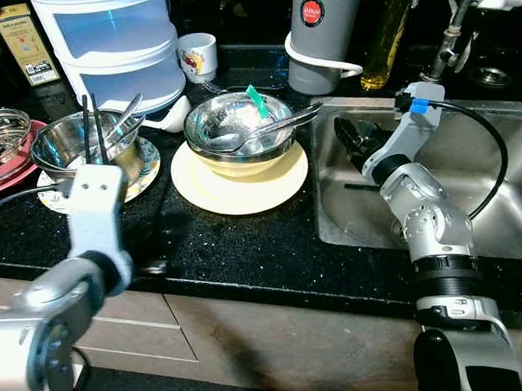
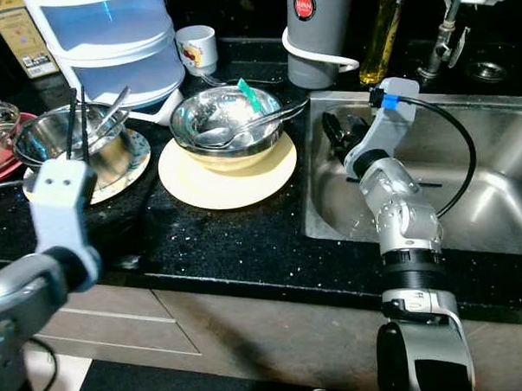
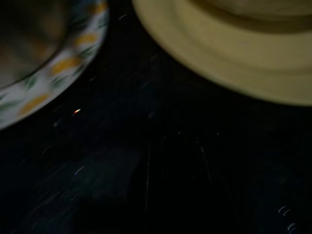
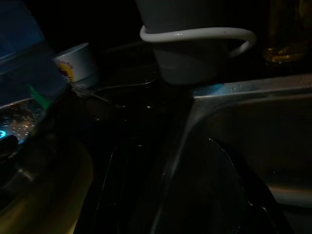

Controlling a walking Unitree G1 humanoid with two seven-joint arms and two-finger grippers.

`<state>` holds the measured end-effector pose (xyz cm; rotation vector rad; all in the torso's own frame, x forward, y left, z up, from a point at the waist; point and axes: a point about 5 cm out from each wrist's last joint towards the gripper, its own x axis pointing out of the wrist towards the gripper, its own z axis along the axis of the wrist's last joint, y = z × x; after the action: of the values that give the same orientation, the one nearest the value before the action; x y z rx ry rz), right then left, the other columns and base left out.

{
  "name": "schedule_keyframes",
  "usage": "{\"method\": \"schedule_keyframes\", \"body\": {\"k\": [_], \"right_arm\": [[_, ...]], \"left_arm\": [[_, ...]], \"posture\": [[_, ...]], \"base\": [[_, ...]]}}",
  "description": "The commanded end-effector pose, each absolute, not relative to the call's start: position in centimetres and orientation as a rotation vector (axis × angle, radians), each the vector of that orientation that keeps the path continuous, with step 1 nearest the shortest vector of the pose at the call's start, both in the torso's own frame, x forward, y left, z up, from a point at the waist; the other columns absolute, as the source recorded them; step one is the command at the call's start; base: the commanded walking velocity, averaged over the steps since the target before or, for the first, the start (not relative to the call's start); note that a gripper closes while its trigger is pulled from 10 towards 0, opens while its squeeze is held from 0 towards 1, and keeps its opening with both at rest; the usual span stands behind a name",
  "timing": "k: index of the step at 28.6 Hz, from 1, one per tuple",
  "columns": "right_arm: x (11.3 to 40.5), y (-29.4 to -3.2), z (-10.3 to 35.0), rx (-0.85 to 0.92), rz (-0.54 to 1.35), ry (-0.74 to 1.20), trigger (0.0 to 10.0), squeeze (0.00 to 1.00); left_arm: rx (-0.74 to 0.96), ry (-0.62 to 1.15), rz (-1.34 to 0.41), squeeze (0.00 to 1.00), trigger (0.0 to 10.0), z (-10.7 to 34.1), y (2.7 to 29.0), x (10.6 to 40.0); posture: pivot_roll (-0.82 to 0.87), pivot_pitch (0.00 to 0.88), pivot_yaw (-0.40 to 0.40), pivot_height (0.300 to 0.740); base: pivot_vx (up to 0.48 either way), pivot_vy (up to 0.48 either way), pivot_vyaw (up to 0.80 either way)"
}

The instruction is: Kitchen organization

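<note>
The right gripper [image 1: 352, 142] hangs above the sink [image 1: 504, 211], near its left wall; I can't tell its fingers' spread. The left gripper [image 1: 92, 125] rises just left of the sink-side yellow plate [image 1: 205, 194], fingers slightly apart.

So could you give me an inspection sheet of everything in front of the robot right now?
Surface: black speckled countertop, steel sink on the right.
Job's things: steel bowl with spoon on a yellow plate; steel bowl holding utensils on a patterned saucer.
Clutter: white mug, grey canister, translucent stacked container.
Grippers: left gripper low by the utensil bowl; right gripper over the sink's left edge.
Cables: black cable on right arm.
Surroundings: cabinet fronts below.
</note>
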<state>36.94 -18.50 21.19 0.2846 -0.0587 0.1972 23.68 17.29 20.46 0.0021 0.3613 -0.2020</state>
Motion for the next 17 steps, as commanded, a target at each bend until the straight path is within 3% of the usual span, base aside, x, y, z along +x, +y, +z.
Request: {"method": "schedule_keyframes", "body": {"k": [1,17], "right_arm": [[36.8,-18.6,21.1,0.293,0.194,-0.055,10.0,0.00],[36.7,-18.5,20.9,0.306,0.196,-0.049,10.0,0.00]], "left_arm": [[0.025,0.320,-0.231,0.00,0.0,20.9,16.7,23.8],[0.084,0.200,-0.124,0.00,0.0,22.7,16.8,24.2]], "posture": [[0.02,0.065,0.002,0.740],[0.03,0.068,0.004,0.740]], "base": [[0.000,0.000,0.00],[0.000,0.000,0.00]]}}
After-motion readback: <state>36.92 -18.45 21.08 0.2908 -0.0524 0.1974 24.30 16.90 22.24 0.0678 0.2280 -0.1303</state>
